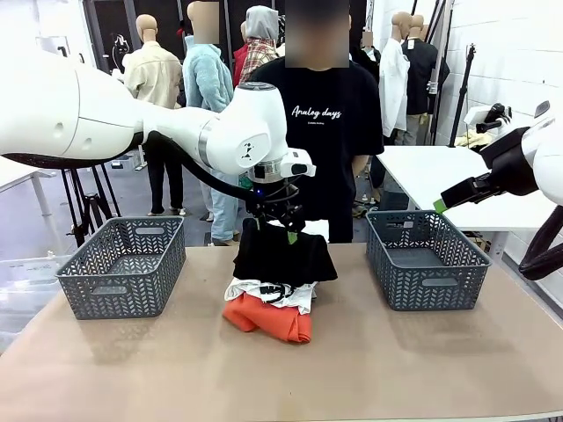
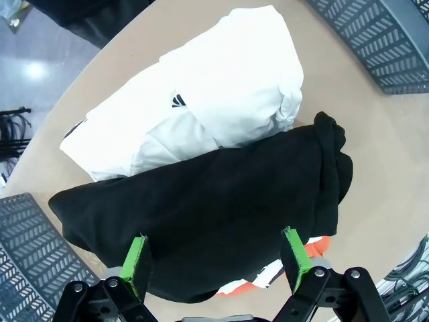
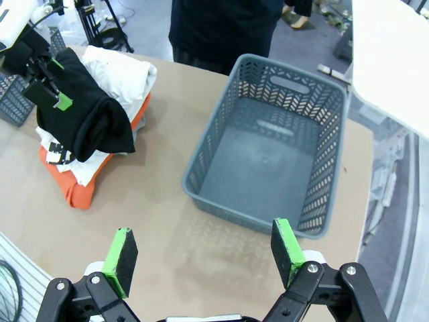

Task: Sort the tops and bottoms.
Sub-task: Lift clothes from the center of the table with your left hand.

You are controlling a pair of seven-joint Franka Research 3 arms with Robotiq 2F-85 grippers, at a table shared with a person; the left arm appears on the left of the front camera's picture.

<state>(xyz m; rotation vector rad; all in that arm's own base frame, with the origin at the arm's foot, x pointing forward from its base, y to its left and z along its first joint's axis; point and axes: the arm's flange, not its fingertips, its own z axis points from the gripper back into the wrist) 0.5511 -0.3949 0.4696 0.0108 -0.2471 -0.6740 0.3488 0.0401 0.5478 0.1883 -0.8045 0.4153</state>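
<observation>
Barely beginning: poising the open-jawed left gripper [image 2: 214,241] over the black garment [image 2: 201,194] topping the pile of clothes [image 1: 268,318], idling the right gripper [image 3: 202,231] open and empty, leaving the left basket [image 1: 123,292] and the right basket [image 1: 424,288] unfilled.

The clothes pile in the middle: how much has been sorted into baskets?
Nothing is sorted: the left basket and the right basket are empty. In hand: the left gripper stands open around the black garment on top; the right gripper hangs open. Left: that garment, the white printed tee, the orange garment and a pale folded garment.
</observation>
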